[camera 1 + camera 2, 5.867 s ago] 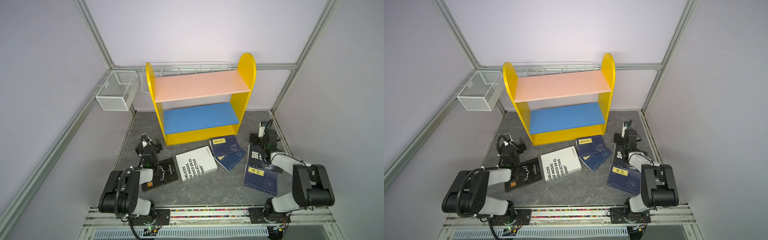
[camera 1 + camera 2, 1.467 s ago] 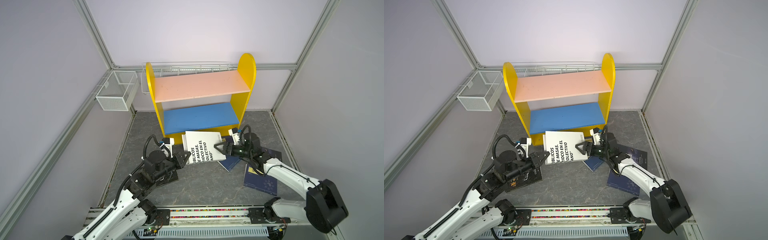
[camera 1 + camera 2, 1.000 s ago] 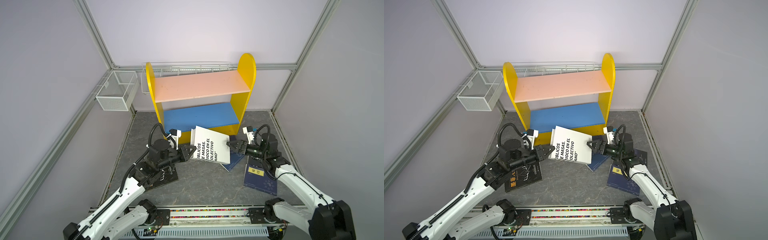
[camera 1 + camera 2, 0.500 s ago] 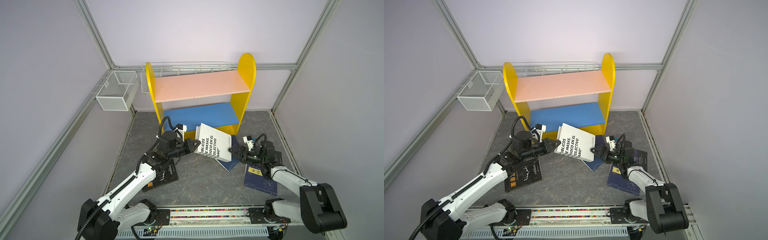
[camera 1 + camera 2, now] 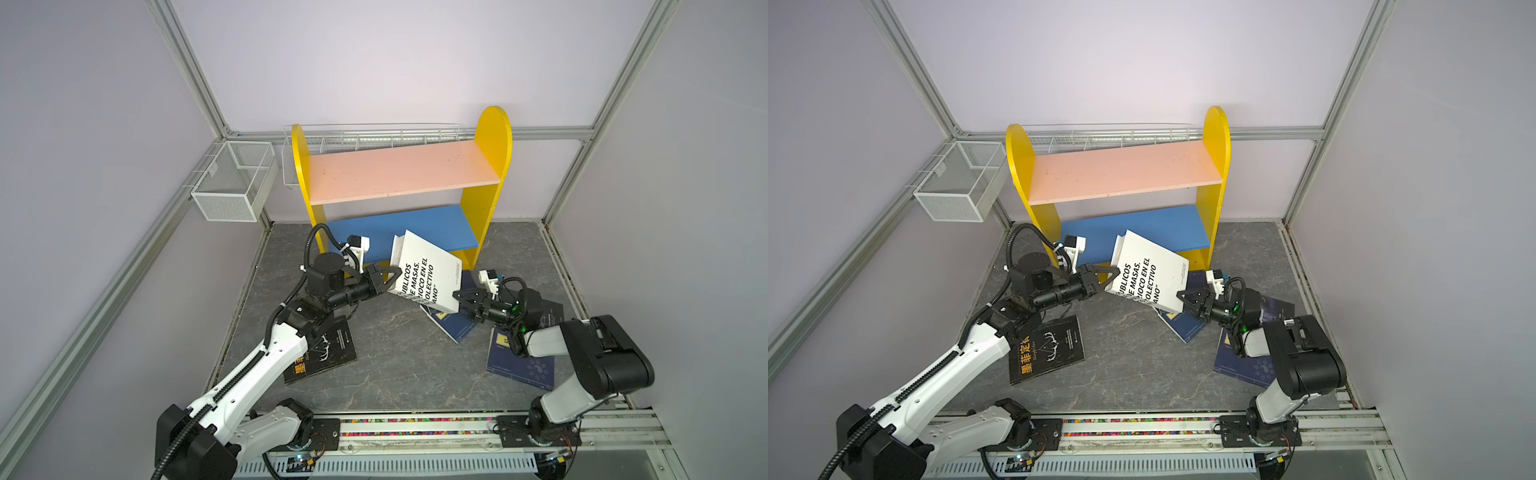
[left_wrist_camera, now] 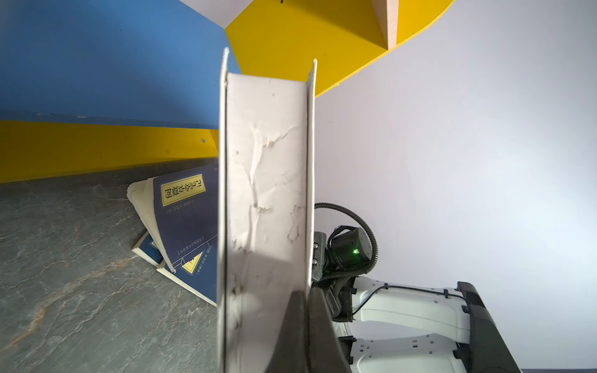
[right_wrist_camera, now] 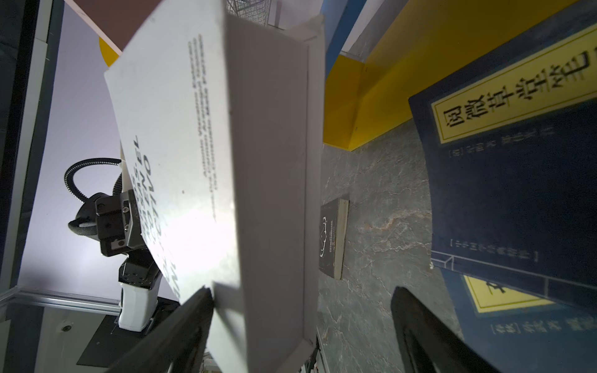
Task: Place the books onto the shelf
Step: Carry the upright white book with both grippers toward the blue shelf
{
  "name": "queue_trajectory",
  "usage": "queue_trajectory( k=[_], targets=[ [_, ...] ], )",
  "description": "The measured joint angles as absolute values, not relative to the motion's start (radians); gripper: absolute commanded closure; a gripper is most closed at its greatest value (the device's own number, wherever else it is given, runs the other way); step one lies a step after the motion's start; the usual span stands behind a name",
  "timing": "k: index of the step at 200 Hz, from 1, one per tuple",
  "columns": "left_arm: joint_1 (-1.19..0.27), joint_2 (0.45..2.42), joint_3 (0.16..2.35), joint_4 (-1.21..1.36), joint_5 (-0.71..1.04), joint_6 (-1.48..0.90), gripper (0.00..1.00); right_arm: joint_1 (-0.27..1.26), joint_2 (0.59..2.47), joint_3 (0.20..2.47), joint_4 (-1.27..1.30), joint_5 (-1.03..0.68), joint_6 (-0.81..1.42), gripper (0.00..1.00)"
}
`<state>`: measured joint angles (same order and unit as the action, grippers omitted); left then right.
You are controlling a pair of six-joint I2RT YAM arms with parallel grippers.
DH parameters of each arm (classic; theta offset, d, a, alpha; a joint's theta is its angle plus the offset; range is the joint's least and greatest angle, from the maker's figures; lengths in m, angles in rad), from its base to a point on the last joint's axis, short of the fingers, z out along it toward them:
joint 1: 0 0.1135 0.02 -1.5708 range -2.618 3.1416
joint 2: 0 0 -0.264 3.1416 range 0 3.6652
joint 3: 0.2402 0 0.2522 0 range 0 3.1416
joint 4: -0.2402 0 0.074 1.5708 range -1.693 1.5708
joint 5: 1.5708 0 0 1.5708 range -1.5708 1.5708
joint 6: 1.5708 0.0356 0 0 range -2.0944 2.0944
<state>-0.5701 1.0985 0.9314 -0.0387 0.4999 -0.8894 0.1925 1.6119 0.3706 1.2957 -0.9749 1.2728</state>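
The white book (image 5: 424,272) hangs in the air, tilted, between the two grippers and just in front of the shelf (image 5: 492,166). The left gripper (image 5: 392,279) is pinched tight on its left edge. In the left wrist view the fingers (image 6: 300,323) seem to nip one cover only, not the whole block of pages. The right gripper (image 5: 459,302) stands wide at the book's lower right corner. In the right wrist view one finger (image 7: 181,323) lies against the lettered cover and the other is well clear, so it straddles the corner without clamping.

What the coming move turns on is the book's slant against the blue board (image 5: 415,224). Its long axis runs from a high far corner, which overlaps the board's front edge in both top views, down to the near corner at the right gripper. The board lies straight beyond the book, away from both arms, with the pink board (image 5: 399,170) above it. The left arm is the one carrying and stands nearer the shelf; I judge it must push forward and level the book to clear the front edge — a one-cover pinch may let the pages sag.

The black book (image 5: 328,353) and the navy books (image 5: 453,328) lie on the floor.
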Motion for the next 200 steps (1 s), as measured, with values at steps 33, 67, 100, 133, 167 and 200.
queue_trajectory(
  k=[33,67,100,133,167,200],
  targets=[
    [-0.558,1.079,0.931,-0.012,0.527,-0.914,1.0,0.254,1.582,0.409,1.346,-0.989,1.299,0.11],
    [-0.552,1.078,0.931,0.018,0.548,-0.936,1.0,0.28,1.558,0.444,1.375,-0.991,1.322,0.11],
    [-0.55,1.077,0.931,0.025,0.548,-0.942,1.0,0.284,1.547,0.445,1.374,-0.983,1.343,0.11],
    [-0.54,1.077,0.931,0.05,0.55,-0.949,1.0,0.284,1.498,0.46,1.371,-0.971,1.371,0.04],
    [-0.522,1.077,0.927,0.062,0.551,-0.947,1.0,0.286,1.438,0.482,1.371,-0.961,1.412,0.06],
    [-0.488,1.081,0.916,0.059,0.551,-0.92,1.0,0.285,1.408,0.502,1.375,-0.944,1.452,0.29]
  ],
)
